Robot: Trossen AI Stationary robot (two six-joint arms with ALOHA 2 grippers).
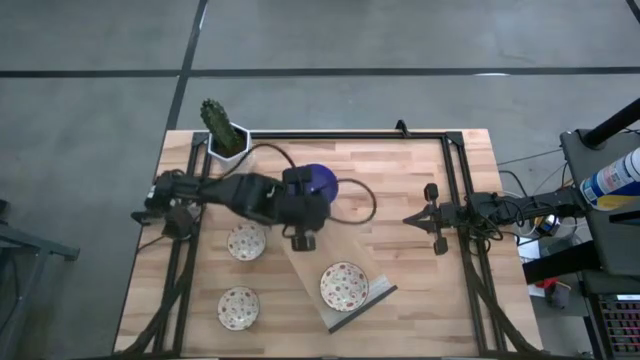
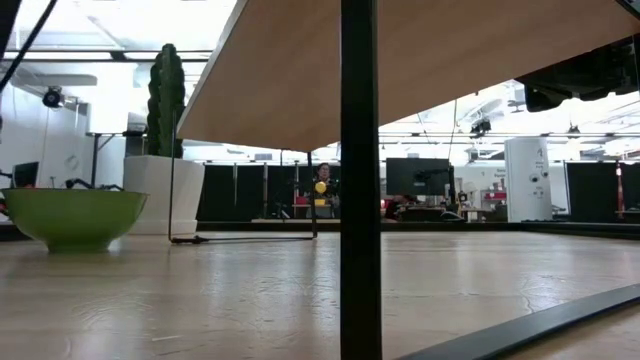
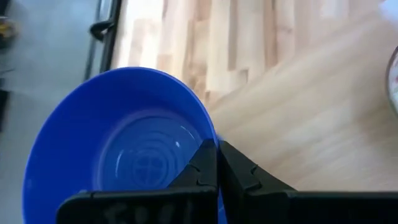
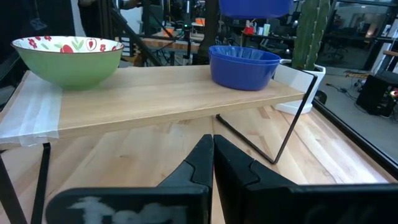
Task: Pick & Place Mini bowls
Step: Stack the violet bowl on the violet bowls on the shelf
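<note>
My left gripper (image 1: 312, 196) is out over the middle of the table, shut on a cobalt blue mini bowl (image 3: 124, 149). In the right wrist view this bowl (image 4: 255, 6) hangs above a stack of blue bowls (image 4: 244, 65) standing on a raised wooden board (image 4: 155, 99). A floral bowl with a green outside (image 4: 68, 59) sits at the board's other end (image 1: 344, 286). Two more floral bowls (image 1: 246, 241) (image 1: 238, 307) rest on the table left of the board. My right gripper (image 1: 410, 218) waits shut near the table's right side, holding nothing. My left gripper pinches the blue bowl by its rim (image 3: 211, 140), with one finger (image 3: 200, 167) on the inner side of the wall and the other (image 3: 242, 171) on the outer side. The bowl is lifted clear above the blue stack.
A cactus in a white pot (image 1: 226, 135) stands at the table's far left corner. Black frame rails (image 1: 455, 200) run around the tabletop, and thin black legs (image 4: 292, 118) carry the board. In the low view a black post (image 2: 360, 180) stands in front, with a green bowl (image 2: 72, 215) at left.
</note>
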